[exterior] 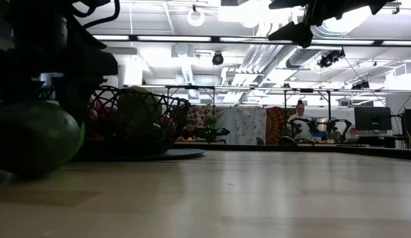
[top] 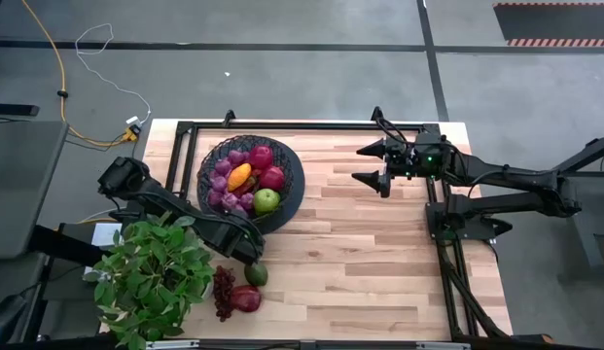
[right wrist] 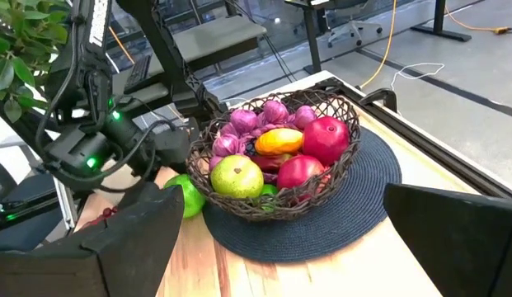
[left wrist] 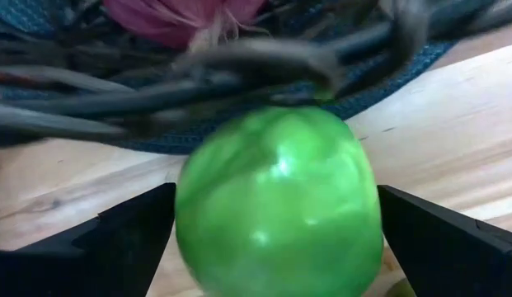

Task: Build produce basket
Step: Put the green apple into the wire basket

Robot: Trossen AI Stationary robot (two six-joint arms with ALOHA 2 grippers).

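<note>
I am working the left gripper (left wrist: 276,239) low at the front edge of the basket (top: 209,160), and its two fingers are standing either side of a green apple (left wrist: 279,206) that fills the left wrist view; the fingers are open about its flanks, so it is not yet clamped on the apple. The apple is sitting just outside the basket, beside the dark round mat (right wrist: 354,206) under it, and in the low view it appears to be resting on the bench (top: 360,253). I judge it is to be held from the sides so it can be lifted over the wire rim without rolling. The basket, a black wire bowl, is already carrying purple onions (top: 224,180), a yellow-orange pepper (top: 240,176), two red pomegranates (top: 262,156) and another green apple (top: 266,200). A dark red grape bunch (top: 224,292) and a red fruit (top: 246,298) are lying on the bench near the potted plant (top: 151,277), not yet loaded. The right gripper (top: 372,163) is waiting with fingers apart, raised over the bench well clear of the basket, which keeps the left arm's path free.
</note>
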